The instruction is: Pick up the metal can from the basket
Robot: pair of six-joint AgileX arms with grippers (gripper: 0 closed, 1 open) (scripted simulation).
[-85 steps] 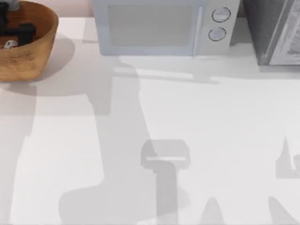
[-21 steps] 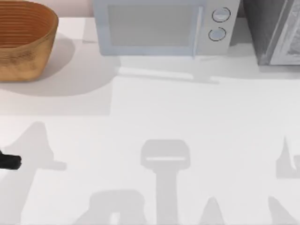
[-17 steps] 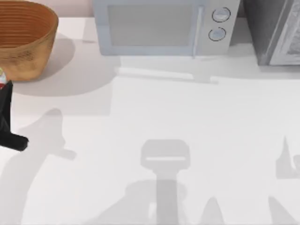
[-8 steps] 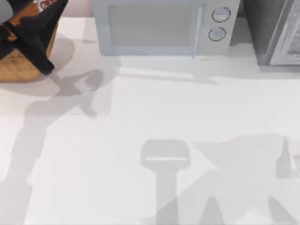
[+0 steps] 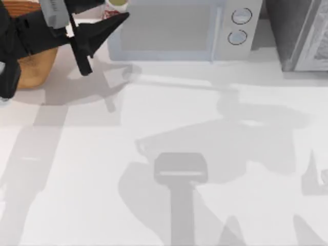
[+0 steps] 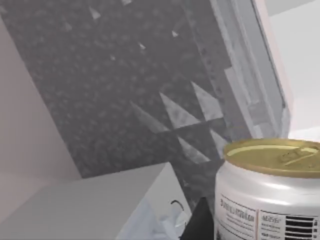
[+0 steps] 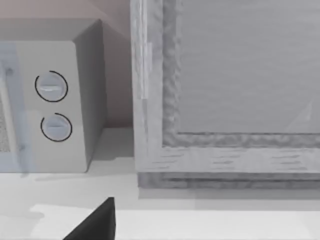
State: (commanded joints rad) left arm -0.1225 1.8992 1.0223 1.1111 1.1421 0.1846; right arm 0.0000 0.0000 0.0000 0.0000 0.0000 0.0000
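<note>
My left gripper [image 5: 114, 15] hangs high above the table at the back left, between the basket and the microwave, and is shut on the metal can [image 5: 116, 4]. The can has a gold-tan top and a white side with red marks. In the left wrist view the metal can [image 6: 272, 192] looms large and upright, with a black finger [image 6: 200, 225] beside it. The orange-brown woven basket [image 5: 32, 70] stands at the far left, mostly hidden behind my left arm. One black fingertip [image 7: 95, 222] of my right gripper shows in the right wrist view.
A pale microwave [image 5: 174, 31] stands along the back edge, with two round knobs [image 5: 240, 25] on its right side. A grey speckled appliance [image 5: 300, 33] fills the back right corner. The white tabletop [image 5: 205, 128] carries only arm shadows.
My left arm has swung right and higher with the can, from over the basket to the microwave's left corner. Its shadow has spread across the middle of the table.
</note>
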